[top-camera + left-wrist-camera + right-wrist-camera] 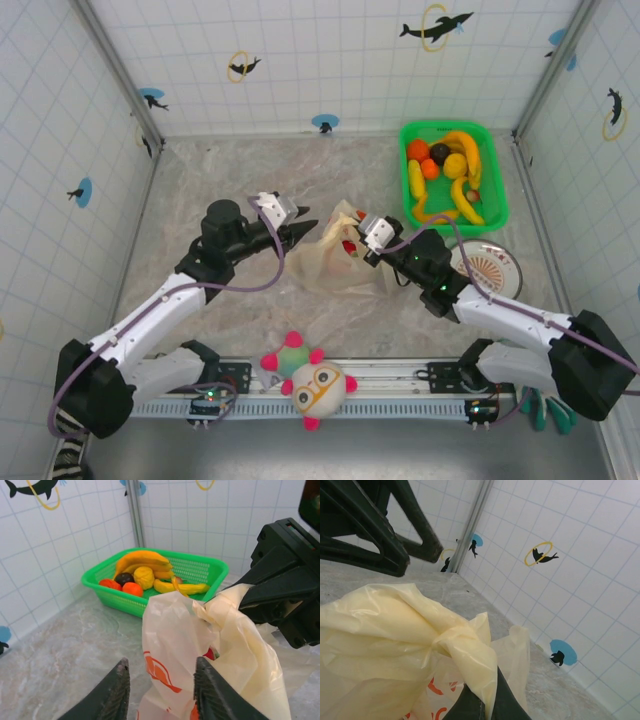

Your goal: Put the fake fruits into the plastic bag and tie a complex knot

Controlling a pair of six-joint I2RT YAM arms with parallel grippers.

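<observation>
While pinched by right gripper (pixel 480 707), plastic bag (pixel 175 640) between left gripper (pixel 161 662) fingers (pixel 206 692)

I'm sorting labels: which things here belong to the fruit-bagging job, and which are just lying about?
Job: plastic bag, fake fruits, green basket holding them.
Lying about: plush toy, striped plate.

green basket (pixel 195 570), plush toy (pixel 318 388), striped plate (pixel 497 268)

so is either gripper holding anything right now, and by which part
The right gripper pinches the plastic bag by a bunched strip at its top. The left gripper stands open astride the bag's edge.
</observation>
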